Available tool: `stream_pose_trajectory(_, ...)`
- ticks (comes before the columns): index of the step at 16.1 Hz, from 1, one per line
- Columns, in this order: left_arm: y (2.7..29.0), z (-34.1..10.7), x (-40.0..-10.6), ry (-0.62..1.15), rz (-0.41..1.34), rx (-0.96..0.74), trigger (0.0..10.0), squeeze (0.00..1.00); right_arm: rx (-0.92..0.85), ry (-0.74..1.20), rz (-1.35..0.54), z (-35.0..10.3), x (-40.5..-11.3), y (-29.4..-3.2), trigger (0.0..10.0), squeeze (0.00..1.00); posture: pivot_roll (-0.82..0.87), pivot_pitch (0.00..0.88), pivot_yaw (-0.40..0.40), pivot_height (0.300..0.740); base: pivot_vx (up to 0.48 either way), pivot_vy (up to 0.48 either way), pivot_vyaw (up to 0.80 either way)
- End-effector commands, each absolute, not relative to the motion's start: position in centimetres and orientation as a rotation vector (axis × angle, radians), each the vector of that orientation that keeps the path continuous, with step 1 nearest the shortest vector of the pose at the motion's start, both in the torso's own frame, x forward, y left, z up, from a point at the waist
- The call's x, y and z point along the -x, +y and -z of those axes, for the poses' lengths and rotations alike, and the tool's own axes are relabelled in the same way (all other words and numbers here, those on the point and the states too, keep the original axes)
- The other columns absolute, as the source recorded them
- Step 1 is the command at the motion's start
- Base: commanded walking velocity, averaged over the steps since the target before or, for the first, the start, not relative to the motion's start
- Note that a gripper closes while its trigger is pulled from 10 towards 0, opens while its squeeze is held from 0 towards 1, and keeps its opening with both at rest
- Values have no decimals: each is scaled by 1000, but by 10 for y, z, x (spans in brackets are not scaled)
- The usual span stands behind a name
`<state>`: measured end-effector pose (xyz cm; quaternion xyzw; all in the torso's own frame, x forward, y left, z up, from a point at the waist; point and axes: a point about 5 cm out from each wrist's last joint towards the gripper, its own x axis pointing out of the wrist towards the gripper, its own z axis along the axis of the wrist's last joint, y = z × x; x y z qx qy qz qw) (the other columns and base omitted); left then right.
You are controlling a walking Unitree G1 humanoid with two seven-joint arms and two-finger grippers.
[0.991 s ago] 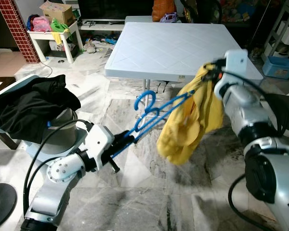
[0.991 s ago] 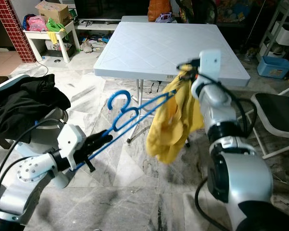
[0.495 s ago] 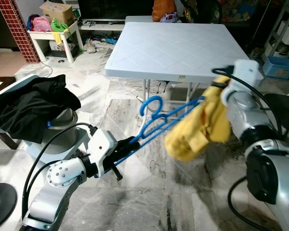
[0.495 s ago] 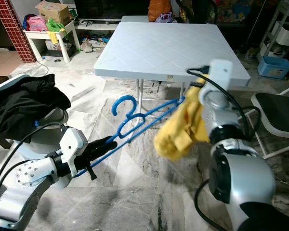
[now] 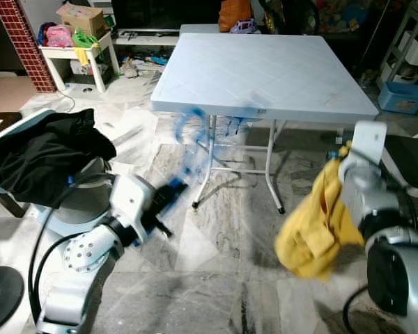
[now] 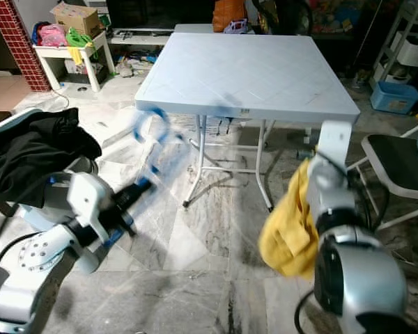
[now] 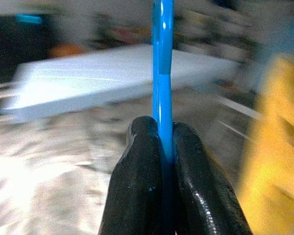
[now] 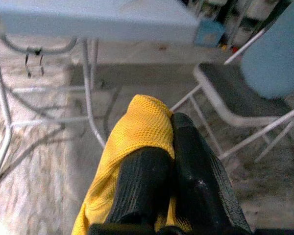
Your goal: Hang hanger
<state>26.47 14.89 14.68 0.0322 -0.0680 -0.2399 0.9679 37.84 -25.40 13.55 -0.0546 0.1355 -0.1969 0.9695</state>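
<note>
Left gripper (image 7: 161,142): its two black fingers are pinched tight on the shaft of the blue hanger (image 7: 162,63), which runs straight out between them.
Blue hanger: in the head views it is a motion-blurred blue streak rising from the left gripper toward the near left corner of the white folding table (image 5: 265,69); its hook shape cannot be made out clearly.
Right gripper (image 8: 171,147): its fingers are closed on a fold of the yellow mesh garment (image 8: 137,127), the cloth squeezed between them.
Yellow mesh garment: it hangs bunched below the right gripper, low at the robot's right, off the floor and well apart from the hanger; it shows as a yellow blur at the edge of the left wrist view.
White folding table: it stands ahead on the marble floor (image 5: 216,292), with its metal legs visible underneath.
Black clothing (image 5: 45,156): it is heaped on a seat at the robot's left, beside the left arm.
Chair (image 6: 397,167): a dark-seated, metal-framed chair stands at the robot's right, near the right arm.
Background: a small white side table (image 5: 73,49) with a cardboard box on it stands far left.
</note>
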Motion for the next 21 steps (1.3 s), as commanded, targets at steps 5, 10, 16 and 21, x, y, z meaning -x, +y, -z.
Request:
stream_pose_trajectory(5,158,-128,-259,-90,192,-106,10000,0,112,110,67,-140,-382,-209,5804,0,63,0,-17,740,0,0,0)
stream_pose_trajectory(10,177,-105,-257,-8,70,-293,10000,0,240,-2,-175,-148,-379,-167,10000,0,69,0,5,740,0,0,0)
stream_pose_trajectory(16,173,-109,-253,-67,-10,-294,10000,0,135,-47,-305,-149,-377,-128,10000,0,82,0,14,740,0,0,0)
stream_pose_trajectory(21,173,-128,-245,-161,-18,-225,10000,0,-5,-139,-153,-151,-364,-151,10000,0,99,0,-2,740,0,0,0)
